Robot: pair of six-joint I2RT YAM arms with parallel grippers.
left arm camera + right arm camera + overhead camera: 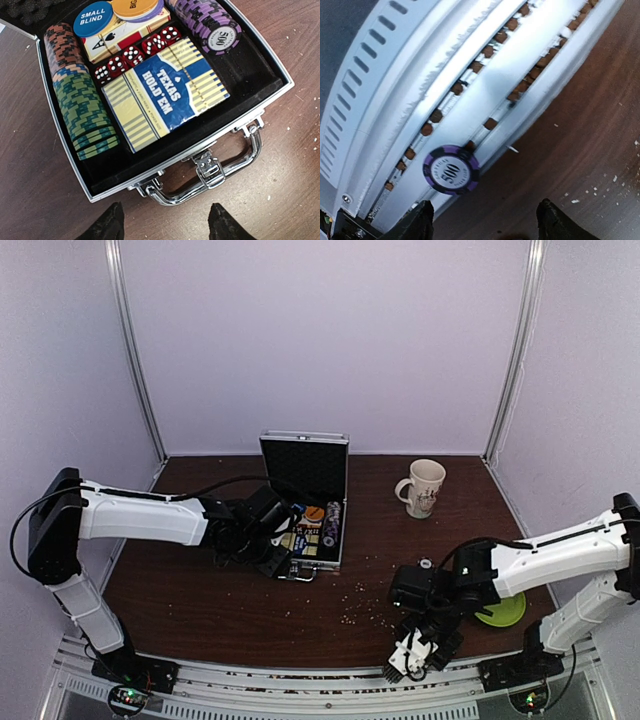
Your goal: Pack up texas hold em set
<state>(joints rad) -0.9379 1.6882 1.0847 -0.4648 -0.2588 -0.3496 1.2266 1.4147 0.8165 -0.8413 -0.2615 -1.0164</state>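
The silver case (335, 540) lies open at mid-table with its lid (305, 465) upright. In the left wrist view its black inside (250, 75) holds green and brown chip rows (82, 112), a purple chip row (205, 22), red dice (135, 55), the blue-cream card deck (167, 95), and blue (93, 18) and orange discs (136, 7). My left gripper (167, 222) is open and empty just in front of the chrome handle (215, 175). My right gripper (487, 220) is open and empty over the table's front edge. A loose purple 500 chip (451, 170) lies on the white rail just ahead of it.
A cream mug (422, 487) stands at the back right. A lime green plate (503, 612) lies partly under the right arm. Small crumbs (365, 605) are scattered on the brown table. The white slotted rail (470, 75) runs along the front edge.
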